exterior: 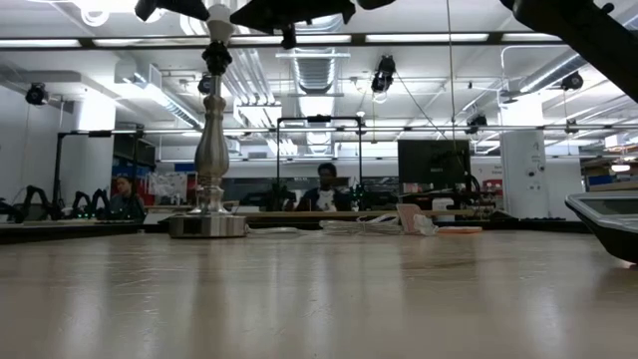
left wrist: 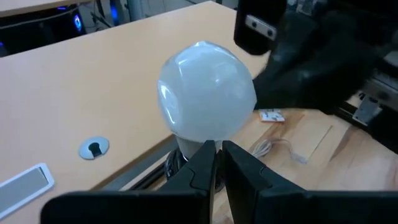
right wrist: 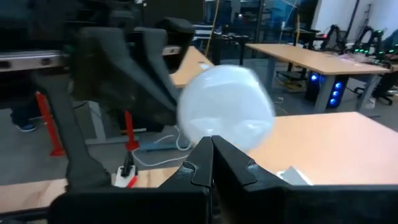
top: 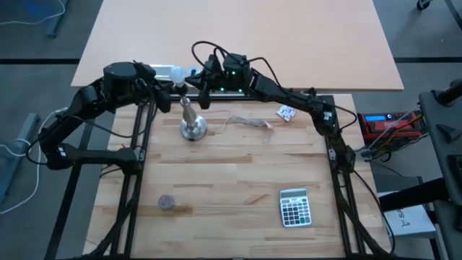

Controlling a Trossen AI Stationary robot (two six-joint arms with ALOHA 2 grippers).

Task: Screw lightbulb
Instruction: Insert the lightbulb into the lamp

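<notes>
Left hand (left wrist: 217,148): fingers drawn together, gripping nothing we can see. Right hand (right wrist: 211,142): likewise closed. Both sit close to the white frosted globe lightbulb (left wrist: 206,90), which we place atop the tall silver metal stand (top: 193,128); seating unclear.

Risk, as we judge it: closed fingers nudging the globe sideways could cross-thread it or tip the stand.

Pale wooden surface (top: 231,195) carries a grey calculator (top: 295,207). A person (exterior: 325,189) sits in the room beyond.

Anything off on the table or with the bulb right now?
Nothing looks broken or spilled. The one oddity: the lightbulb is on top of the stand, with the left gripper and right gripper both shut close to its globe, not holding it. A crumpled paper scrap lies near the far edge.
</notes>
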